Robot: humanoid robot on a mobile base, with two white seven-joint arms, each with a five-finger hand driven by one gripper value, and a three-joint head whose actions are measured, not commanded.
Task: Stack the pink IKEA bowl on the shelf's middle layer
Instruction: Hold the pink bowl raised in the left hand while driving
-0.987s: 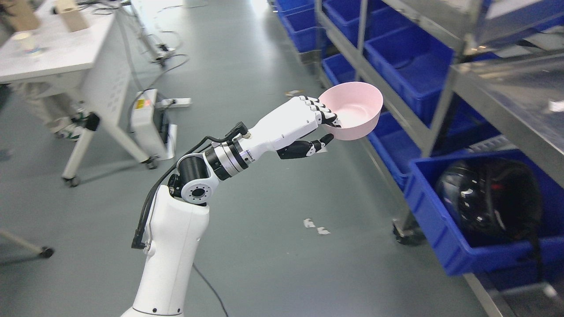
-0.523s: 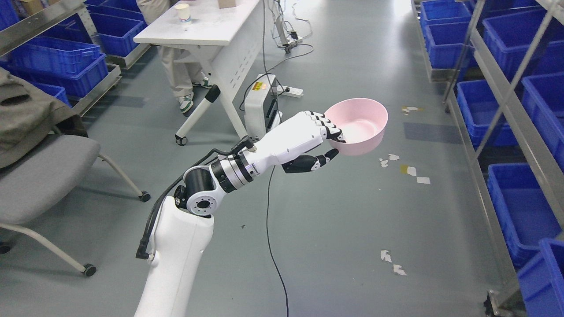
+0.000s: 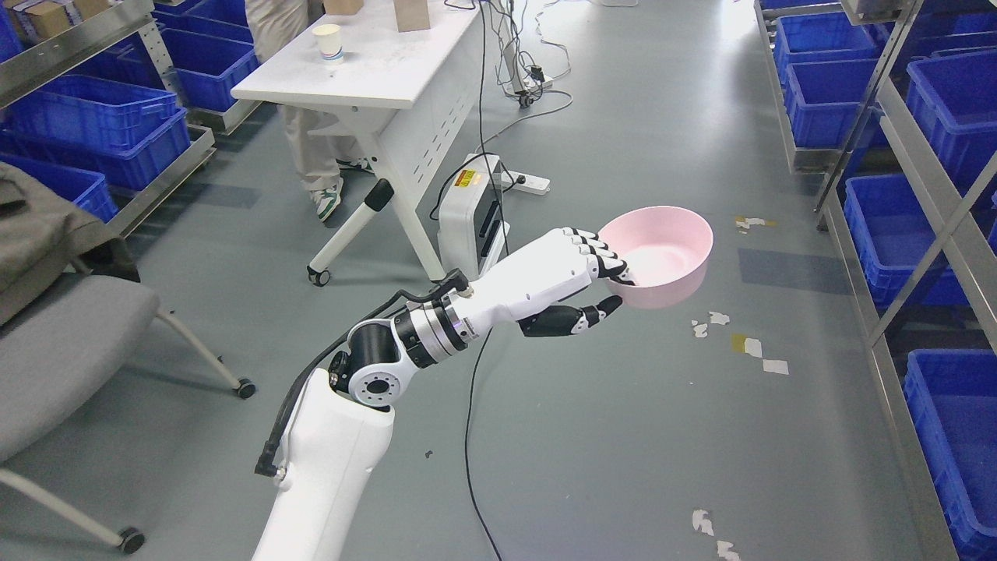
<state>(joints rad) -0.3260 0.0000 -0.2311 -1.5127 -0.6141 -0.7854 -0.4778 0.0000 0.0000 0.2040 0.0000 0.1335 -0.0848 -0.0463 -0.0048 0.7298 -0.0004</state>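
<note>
My left hand (image 3: 604, 290) reaches out from the lower left and is shut on the near rim of the pink bowl (image 3: 662, 253). Its fingers hook over the rim from inside and the thumb presses under the bowl's wall. The bowl is held upright and empty, in the air above the grey floor. The metal shelf rack (image 3: 931, 195) stands along the right edge, well to the right of the bowl. My right arm does not show.
Blue bins (image 3: 880, 226) fill the rack on the right. A white wheeled table (image 3: 366, 70) with a paper cup (image 3: 328, 41) stands behind, a person's legs beside it. A grey chair (image 3: 62, 343) is at left. A black cable and paper scraps lie on the floor.
The camera has swung left, so the whole scene shifted: the rack slid towards the right edge, the table shifted right and the chair came into view. The bowl stays held in my left hand.
</note>
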